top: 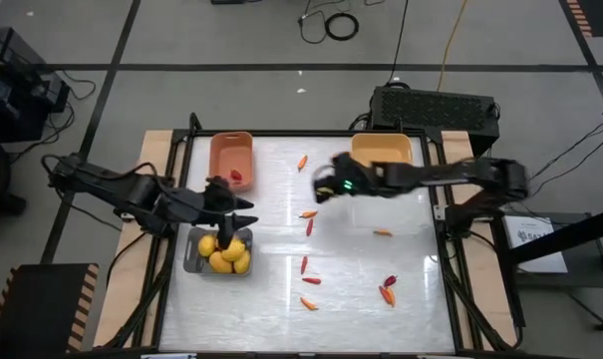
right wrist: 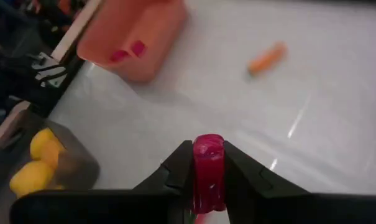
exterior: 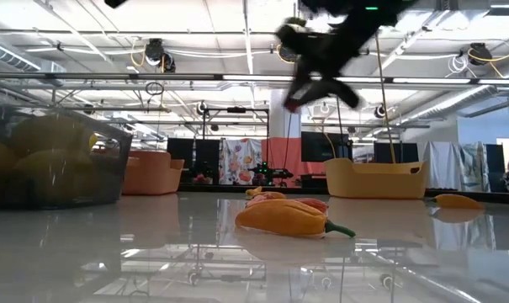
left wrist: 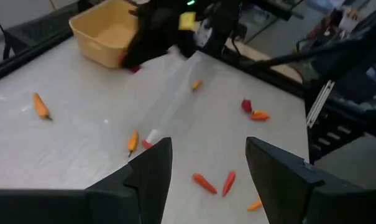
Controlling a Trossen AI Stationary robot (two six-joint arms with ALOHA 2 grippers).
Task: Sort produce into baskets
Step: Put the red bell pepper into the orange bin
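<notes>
Gripping a dark red piece (right wrist: 208,171) between my right claw's (right wrist: 208,186) fingers above the white table (top: 361,269); salmon basket (right wrist: 135,37) beyond. Left claw (left wrist: 206,168) spread wide over the grey basket (top: 191,261).

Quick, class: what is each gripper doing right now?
Left gripper: open, empty, above the grey basket.
Right gripper: closed on a dark red piece, raised over the table.

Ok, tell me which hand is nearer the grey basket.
Left. The left hand hangs open right over the grey basket of yellow fruit. The right hand is off toward the table's middle, shut on a red piece.
</notes>
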